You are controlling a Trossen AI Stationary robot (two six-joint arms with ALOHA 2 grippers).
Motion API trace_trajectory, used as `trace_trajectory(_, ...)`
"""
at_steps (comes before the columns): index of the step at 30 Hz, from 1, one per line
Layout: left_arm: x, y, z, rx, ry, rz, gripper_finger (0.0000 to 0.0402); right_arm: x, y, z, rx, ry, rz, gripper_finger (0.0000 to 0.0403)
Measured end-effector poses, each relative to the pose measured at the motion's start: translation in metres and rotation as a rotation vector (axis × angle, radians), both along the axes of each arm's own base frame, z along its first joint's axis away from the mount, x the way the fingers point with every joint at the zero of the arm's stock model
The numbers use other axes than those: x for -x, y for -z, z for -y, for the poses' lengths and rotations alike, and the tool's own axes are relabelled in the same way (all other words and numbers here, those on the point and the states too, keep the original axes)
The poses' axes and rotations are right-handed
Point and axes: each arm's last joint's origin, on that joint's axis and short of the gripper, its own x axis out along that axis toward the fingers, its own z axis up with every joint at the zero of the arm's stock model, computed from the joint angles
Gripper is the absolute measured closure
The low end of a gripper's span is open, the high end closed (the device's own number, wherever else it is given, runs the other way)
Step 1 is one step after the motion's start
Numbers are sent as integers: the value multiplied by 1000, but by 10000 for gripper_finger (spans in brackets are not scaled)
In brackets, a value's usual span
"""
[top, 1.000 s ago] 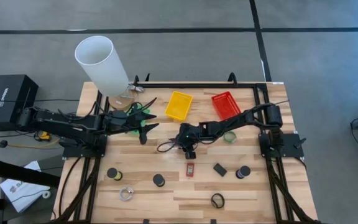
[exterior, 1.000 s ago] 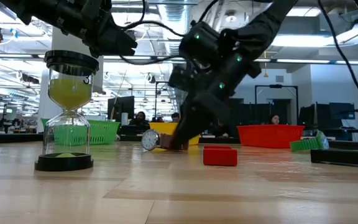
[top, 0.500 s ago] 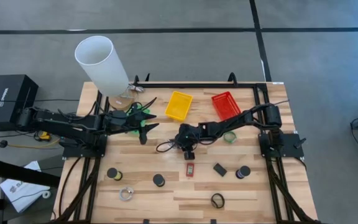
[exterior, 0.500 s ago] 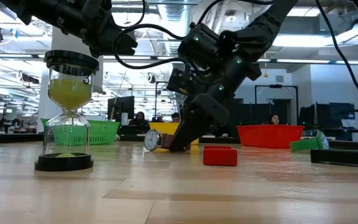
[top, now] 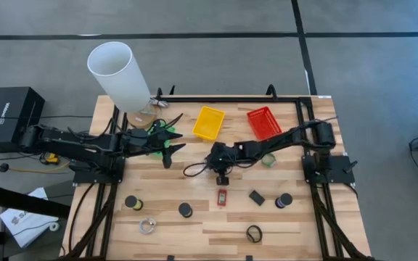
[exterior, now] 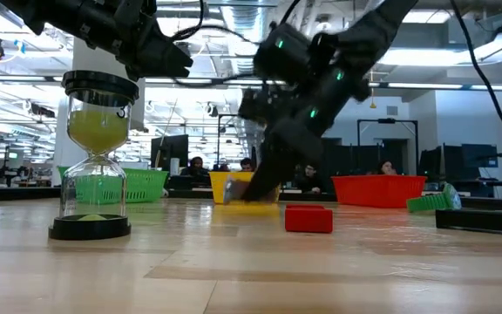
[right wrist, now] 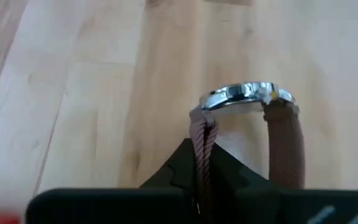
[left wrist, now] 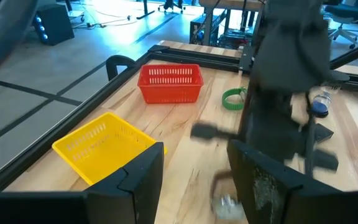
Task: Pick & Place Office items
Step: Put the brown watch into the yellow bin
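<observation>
Right gripper (top: pixel 221 174) is positioned near the table's centre, just beyond the red rectangle (top: pixel 222 196). In the right wrist view its fingers are closed on one strap of a wristwatch (right wrist: pixel 247 118): brown band, silver case, case turned on edge and apparently clear of the wood. The grasp is taken on the strap, probably because the thin band fits between the narrow fingers better than the round case would. In the low view the gripper (exterior: pixel 260 187) is seen in front of the yellow basket (exterior: pixel 234 185); the watch itself cannot be made out there.

Left gripper (top: pixel 167 148) is held over the far left part of the table, beside the green basket (top: pixel 163 130). In its wrist view the fingers (left wrist: pixel 143 180) are partly open with nothing visible between them. This arm is judged to be waiting.

Remaining items lie along the near half of the table: black-capped sand timers, (top: pixel 186 209) and (top: pixel 284 200), a clear ring (top: pixel 147 226), a black ring (top: pixel 254 233), a dark clip (top: pixel 257 196). A green ring (top: pixel 268 159) lies near the red basket (top: pixel 264 122).

Judgement: the lift is in hand; carriage to a far basket is expected next. The watch hangs by one strap, so swinging or slipping is the likely risk.
</observation>
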Motion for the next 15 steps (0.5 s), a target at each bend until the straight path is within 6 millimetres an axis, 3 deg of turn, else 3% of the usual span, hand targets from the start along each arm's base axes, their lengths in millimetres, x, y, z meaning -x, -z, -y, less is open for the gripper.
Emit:
trace_trajectory(9, 0, 0, 0, 0, 0, 0, 224, 29, -78, 33, 220, 134, 89, 397)
trace_trajectory(15, 0, 0, 0, 0, 0, 1, 224, 39, -98, 78, 275, 211, 161, 394)
